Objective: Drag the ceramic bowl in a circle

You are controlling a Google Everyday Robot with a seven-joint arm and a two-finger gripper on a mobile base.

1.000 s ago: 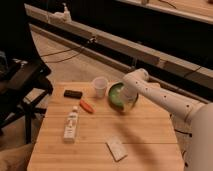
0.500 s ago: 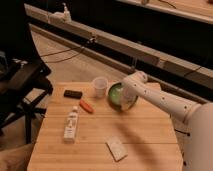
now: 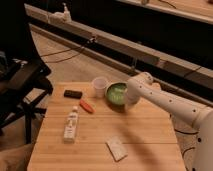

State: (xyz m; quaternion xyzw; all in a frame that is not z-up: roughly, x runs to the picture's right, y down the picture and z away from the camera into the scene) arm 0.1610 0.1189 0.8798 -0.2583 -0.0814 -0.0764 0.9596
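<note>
Contact is seen at the right rim of the ceramic bowl point(image 3: 116, 93), where the gripper point(image 3: 128, 99) is set down at the end of the white arm point(image 3: 165, 102) that reaches in from the lower right of the frame. The jaws are drawn together there, and the rim appears to be pinched between them, the green inside of the bowl lying to their left. The bowl is placed on the wooden table point(image 3: 145, 135), near its far edge, just right of centre in the frame. A white cup point(image 3: 99, 86) is stood just beside the bowl on its left. Further left, a black block point(image 3: 73, 93) and an orange stick point(image 3: 87, 106) are laid. A white bottle point(image 3: 71, 125) and a pale packet point(image 3: 117, 148) are found lower in the frame, well apart from the bowl.
</note>
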